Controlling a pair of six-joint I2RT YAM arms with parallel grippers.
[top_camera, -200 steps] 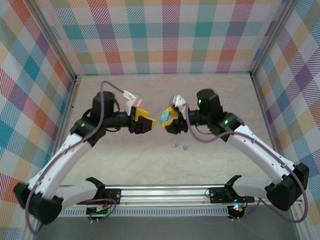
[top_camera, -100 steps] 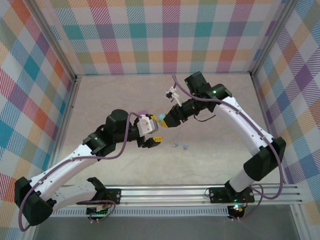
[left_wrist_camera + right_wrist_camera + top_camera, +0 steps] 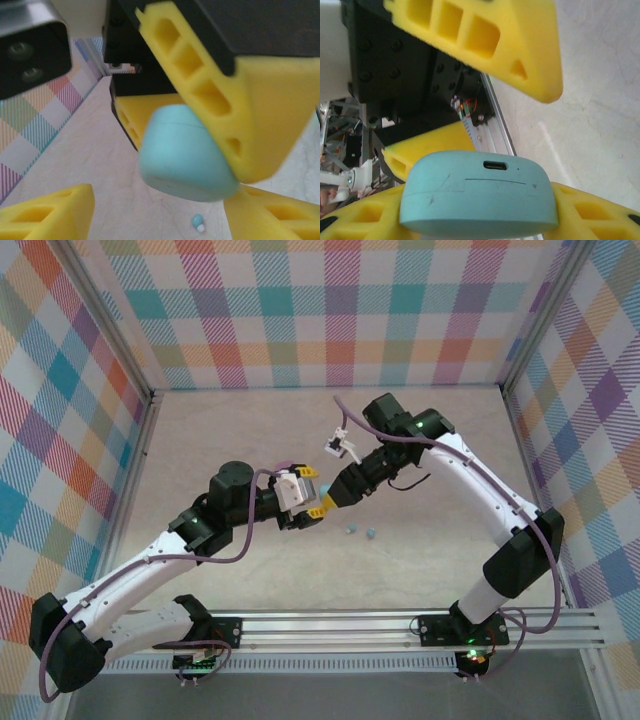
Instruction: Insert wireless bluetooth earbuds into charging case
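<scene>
Your right gripper [image 3: 334,497] is clamped on the light blue charging case [image 3: 477,197] and holds it in the air above the middle of the table [image 3: 220,430]. In your right wrist view the case lies sideways between that gripper's two yellow foam fingers [image 3: 600,215]. Its lid is closed, and the seam and the charging port face the camera.

Your left gripper [image 3: 313,492] meets it head-on from the opposite side. Its jaws stand apart, with one yellow finger [image 3: 50,215] on each side of the case. Neither pad appears to touch the case; that hand is still closing and grasps nothing. In your left wrist view the rounded end of the case pokes out from the right gripper's fingers, just above the gap between your own left fingers.

Two earbuds [image 3: 350,530] lie on the bare table, a little nearer to you than the spot where the grippers meet and slightly to its right. They are close to each other but not touching, and both are outside the case. In your left wrist view one of them shows as a light blue bud with a white tip [image 3: 198,222], lying on the table below the held case. From above they are too small for you to tell anything more about them
</scene>
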